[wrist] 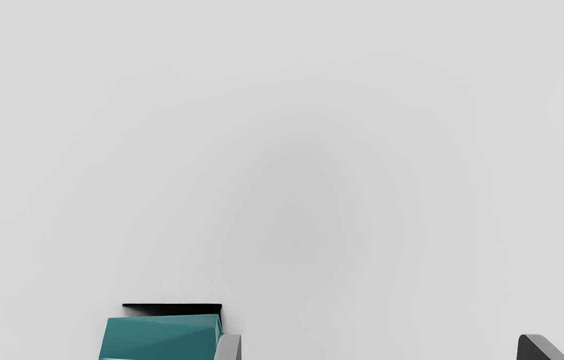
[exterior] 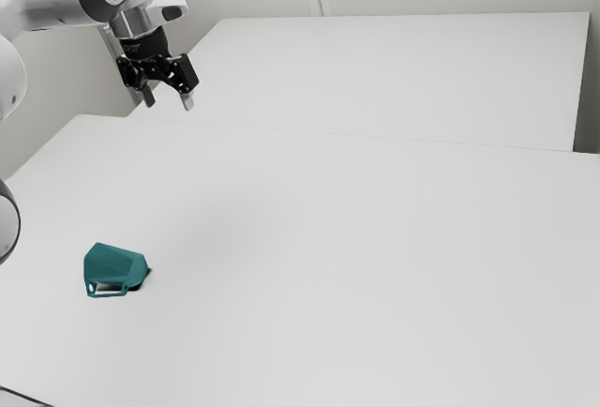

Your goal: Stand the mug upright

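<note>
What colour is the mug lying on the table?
The mug is teal, a dark blue-green; the exterior view shows it best.

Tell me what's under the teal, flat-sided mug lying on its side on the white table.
The teal mug rests on the smooth white table, with a dark shadow showing along one edge. Its body covers the spot directly beneath, so that can't be seen.

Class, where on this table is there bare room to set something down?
Widest: the table from the fallen mug toward the exterior view's right. Another patch lies between mug and far edge. Only the mug's spot is taken; the open gripper hangs above the table.
</note>
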